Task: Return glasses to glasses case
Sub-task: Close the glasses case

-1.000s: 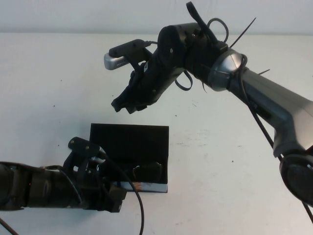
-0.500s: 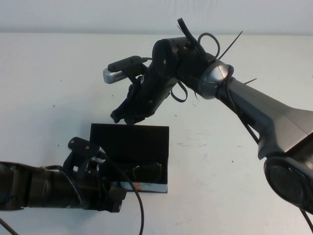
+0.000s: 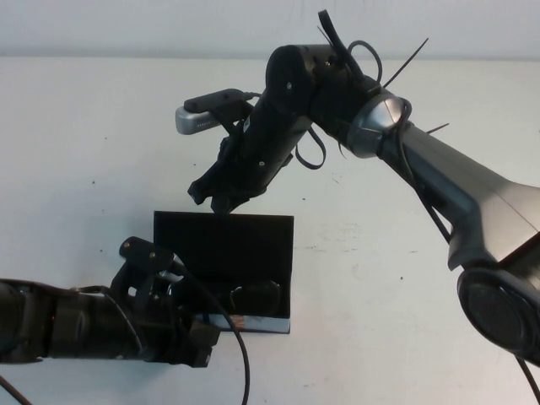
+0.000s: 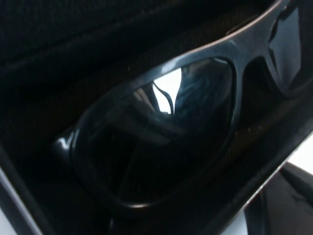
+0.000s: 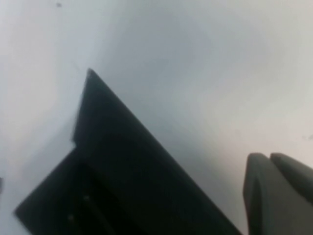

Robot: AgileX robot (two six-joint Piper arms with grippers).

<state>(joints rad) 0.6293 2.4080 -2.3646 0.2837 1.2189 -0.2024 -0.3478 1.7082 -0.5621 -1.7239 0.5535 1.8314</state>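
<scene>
The glasses case (image 3: 224, 240) stands open on the white table, its flat black lid raised and its light-blue front side (image 3: 253, 322) facing me. The dark glasses (image 3: 257, 295) lie inside it; the left wrist view shows one lens (image 4: 161, 132) close up against the black interior (image 4: 58, 44). My left gripper (image 3: 190, 337) is at the case's front left corner, dark against it. My right gripper (image 3: 211, 194) is shut and empty, just above the lid's far edge. The right wrist view shows the lid (image 5: 122, 161) beside its fingertips (image 5: 266, 196).
The white table (image 3: 396, 278) lies bare to the right of the case and behind it. The right arm (image 3: 439, 169) reaches across from the right, above the table. A cable (image 3: 236, 354) runs from the left arm past the case's front.
My right gripper has come down and left towards the lid's far edge. The lid looks slightly shifted. The left arm and glasses have not moved.
</scene>
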